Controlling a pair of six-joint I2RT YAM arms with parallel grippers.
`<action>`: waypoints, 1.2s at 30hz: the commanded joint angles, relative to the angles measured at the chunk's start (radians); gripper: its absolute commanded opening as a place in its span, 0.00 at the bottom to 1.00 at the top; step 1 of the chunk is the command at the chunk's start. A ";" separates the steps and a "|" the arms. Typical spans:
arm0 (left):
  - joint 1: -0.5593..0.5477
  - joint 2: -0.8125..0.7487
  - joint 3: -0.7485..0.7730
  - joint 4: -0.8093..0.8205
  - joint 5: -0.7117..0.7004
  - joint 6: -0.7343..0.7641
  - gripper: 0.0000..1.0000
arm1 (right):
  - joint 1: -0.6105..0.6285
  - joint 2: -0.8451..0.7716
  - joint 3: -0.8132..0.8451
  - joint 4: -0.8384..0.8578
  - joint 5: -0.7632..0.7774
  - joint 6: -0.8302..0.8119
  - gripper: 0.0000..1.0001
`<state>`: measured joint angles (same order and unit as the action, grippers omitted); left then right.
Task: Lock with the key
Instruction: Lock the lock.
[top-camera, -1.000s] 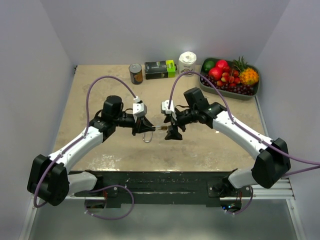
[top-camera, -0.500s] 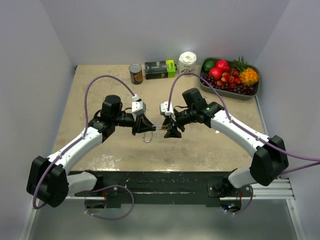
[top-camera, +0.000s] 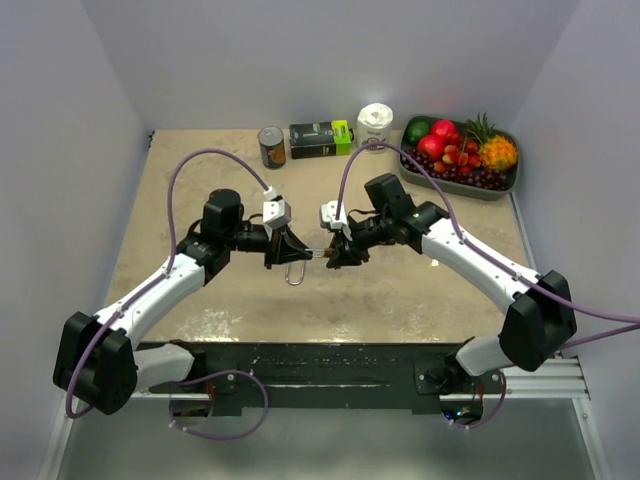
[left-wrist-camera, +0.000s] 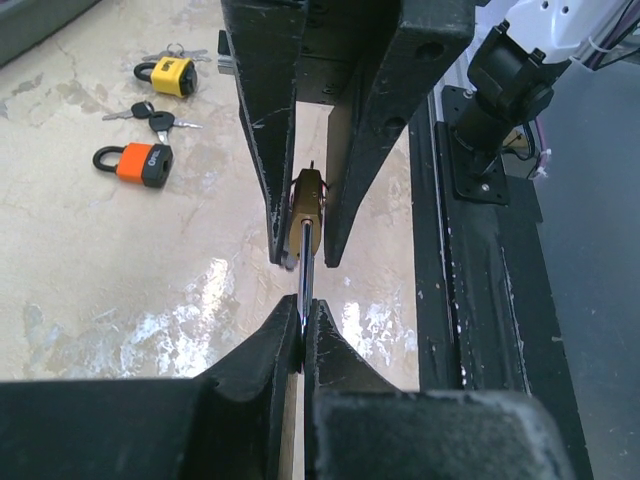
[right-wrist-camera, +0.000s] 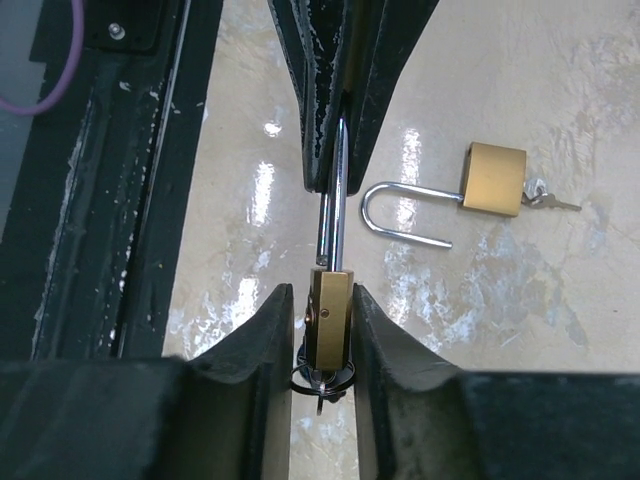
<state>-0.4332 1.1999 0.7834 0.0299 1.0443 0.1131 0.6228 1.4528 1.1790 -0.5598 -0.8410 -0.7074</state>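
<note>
Vs 1 s ago my right gripper (right-wrist-camera: 322, 297) sits closer to left gripper (left-wrist-camera: 303, 318); gap btw them is smaller. Right fingers clamp the brass padlock body (right-wrist-camera: 328, 318), left ones pinch its shackle (left-wrist-camera: 305, 262), above table (top-camera: 200, 180) centre. Shackle probably seating, I judge.

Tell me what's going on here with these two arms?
The arms hold a brass padlock between them. The left pincer is shut on its shackle; the right pincer is shut on its body, with a key ring showing under it. Whether the shackle is pushed home cannot be told. A spare padlock, open, lies on the table, as do a yellow padlock and an orange padlock.
</note>
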 joint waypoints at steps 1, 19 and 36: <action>0.001 -0.007 0.022 0.126 0.031 -0.056 0.00 | 0.000 0.011 0.051 0.018 -0.072 0.013 0.11; -0.107 0.085 0.019 0.320 0.033 -0.182 0.00 | 0.015 0.043 0.074 0.159 -0.084 0.100 0.00; -0.133 0.138 0.003 0.303 0.039 -0.054 0.00 | 0.029 0.096 0.145 0.039 -0.216 0.039 0.00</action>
<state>-0.4831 1.3258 0.7647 0.2855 1.0248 -0.0811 0.5961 1.5154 1.2209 -0.6079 -0.8043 -0.6212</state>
